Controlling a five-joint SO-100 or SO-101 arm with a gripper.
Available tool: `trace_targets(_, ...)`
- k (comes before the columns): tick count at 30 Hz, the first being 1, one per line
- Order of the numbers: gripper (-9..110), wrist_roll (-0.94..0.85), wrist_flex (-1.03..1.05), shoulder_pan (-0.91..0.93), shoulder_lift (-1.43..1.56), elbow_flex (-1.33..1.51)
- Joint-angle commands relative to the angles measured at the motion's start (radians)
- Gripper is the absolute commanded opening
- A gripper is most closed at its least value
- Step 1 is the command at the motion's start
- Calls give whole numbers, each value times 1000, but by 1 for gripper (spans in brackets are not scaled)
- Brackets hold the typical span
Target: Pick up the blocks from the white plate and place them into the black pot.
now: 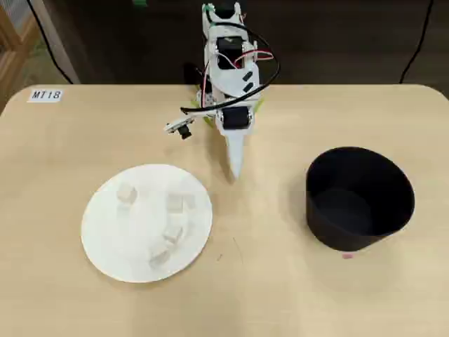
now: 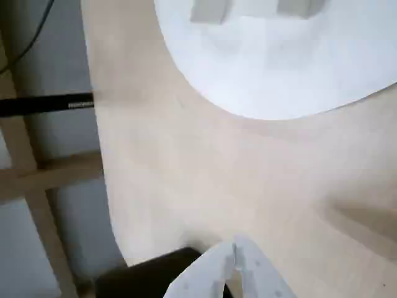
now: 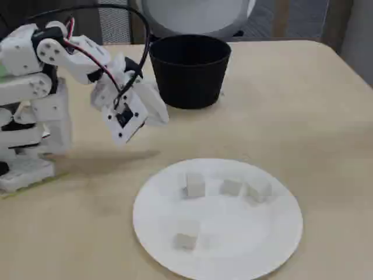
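Note:
The white plate [image 1: 112, 239] lies on the table's left half in the overhead view, and several small white blocks [image 1: 175, 202] are scattered on it. At the right stands the black pot [image 1: 359, 198], upright, its inside showing only dark. My gripper [image 1: 235, 168] hangs between them, above bare table just past the plate's rim, shut with nothing in it. The wrist view shows the closed fingertips [image 2: 234, 254] low in the picture, and the plate [image 2: 279, 68] with two blocks [image 2: 211, 9] at the top. In the fixed view the gripper [image 3: 160, 114] is left of the pot [image 3: 189, 70], beyond the plate [image 3: 233, 251] and blocks [image 3: 195, 184].
A label reading MT18 [image 1: 46, 95] is stuck at the table's far left corner. The arm's base [image 3: 23, 169] sits at the back edge, with cables looping above it. The table's rounded edge and the floor beyond show at the left of the wrist view.

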Motion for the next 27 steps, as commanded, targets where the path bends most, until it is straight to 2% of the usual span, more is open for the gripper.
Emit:
trace_targets(1,-2,25,98,77,5,-104)
trace_targets(12,-2,23,89,78,5,-112)
trace_targets(16,-2,31,137,107,-40,-313)
trace_targets(23,-2,20,371,158,-759,-985)
trace_targets(27,-2,101,405,238,-940,-1083)
